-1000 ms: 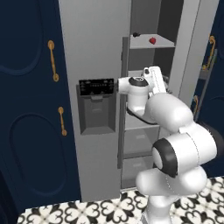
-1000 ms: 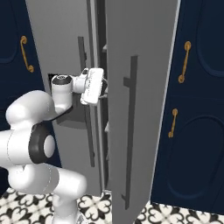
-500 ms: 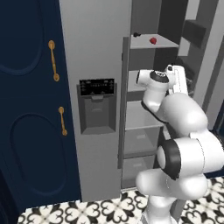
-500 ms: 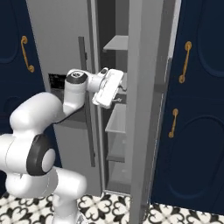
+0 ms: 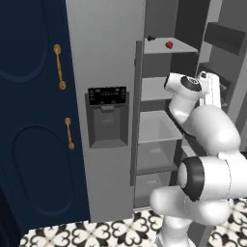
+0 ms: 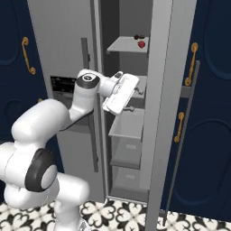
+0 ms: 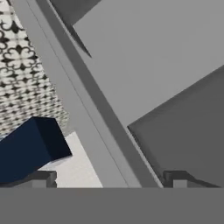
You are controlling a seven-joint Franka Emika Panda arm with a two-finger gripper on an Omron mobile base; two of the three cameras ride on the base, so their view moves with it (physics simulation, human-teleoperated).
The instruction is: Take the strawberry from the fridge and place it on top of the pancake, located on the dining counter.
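Observation:
The grey fridge [image 5: 108, 58] stands with its right door [image 6: 163, 90] swung wide open. On an upper shelf inside lies the tiny red strawberry [image 5: 169, 45] [image 6: 141, 44], beside a small dark object [image 5: 151, 37]. My gripper [image 6: 132, 100] hangs in front of the open compartment at middle-shelf height, well below the strawberry. In the hand view its fingertips [image 7: 41, 177] stand wide apart, so the gripper [image 7: 109, 179] is open, with nothing between them. The pancake and the dining counter are out of view.
Navy cabinets with gold handles [image 5: 59, 67] [image 6: 194, 63] flank the fridge. The open door's long handle [image 6: 180, 140] and inner door shelves [image 5: 226, 38] lie to the right of my arm. Several grey shelves and drawers [image 5: 154, 128] sit inside. The floor [image 5: 120, 231] is patterned tile.
The fridge's right door has swung much wider open. My hand has moved right with it and now sits in front of the open shelves.

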